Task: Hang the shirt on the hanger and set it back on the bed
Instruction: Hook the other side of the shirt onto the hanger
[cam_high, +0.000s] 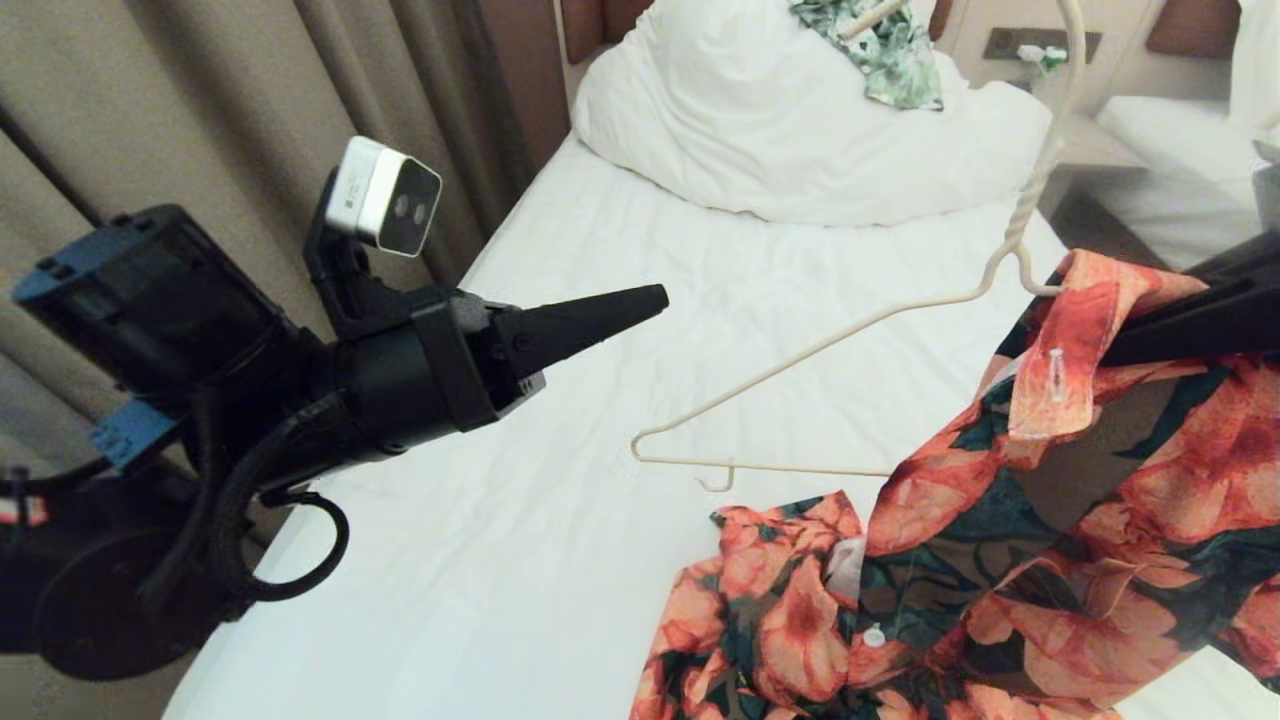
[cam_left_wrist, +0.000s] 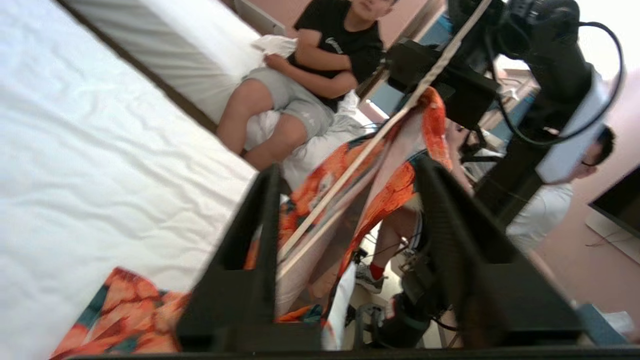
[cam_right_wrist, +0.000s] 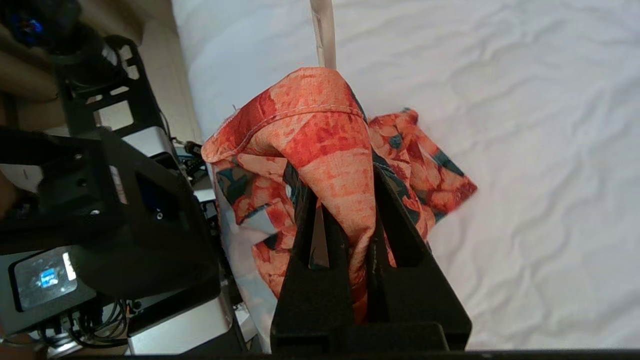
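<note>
Green-and-white leafy-print garment (cam_high: 890, 55): lay crumpled at the top centre of the head view. Beige curtains (cam_high: 200, 110): hung in folds across the upper left of that view. Second white bed (cam_high: 1180, 170): stood at the upper right edge. Wall outlet plate (cam_high: 1040, 45): was mounted at the top right. Seated person in black top and grey shorts (cam_left_wrist: 305, 75): occupied the top centre of the left wrist view. Second person in a white top (cam_left_wrist: 550, 210): stood at the right of that view.

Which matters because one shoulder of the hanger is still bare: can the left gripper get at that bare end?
Probably yes. The left gripper is open with only bed between it and the hanger corner; the shirt lies clear of it.
</note>
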